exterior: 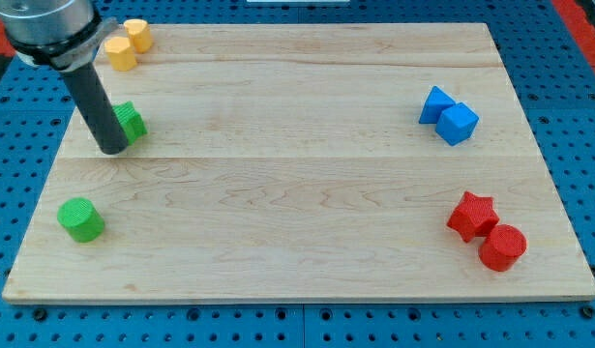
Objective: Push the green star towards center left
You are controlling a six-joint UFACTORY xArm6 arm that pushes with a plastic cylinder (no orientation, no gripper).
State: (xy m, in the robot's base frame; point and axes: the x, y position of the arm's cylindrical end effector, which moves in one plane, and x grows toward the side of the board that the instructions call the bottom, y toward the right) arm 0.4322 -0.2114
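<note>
The green star (131, 121) lies near the left edge of the wooden board (297, 164), at about mid height. My tip (112, 149) rests just left of and below the star, touching or almost touching it; the rod hides the star's left part. A green cylinder (80, 219) stands at the lower left, well below the tip.
Two yellow blocks (129, 43) sit at the top left corner. A blue triangle (435, 103) and a blue cube (459, 123) sit at the right. A red star (471, 215) and a red cylinder (502, 246) sit at the lower right.
</note>
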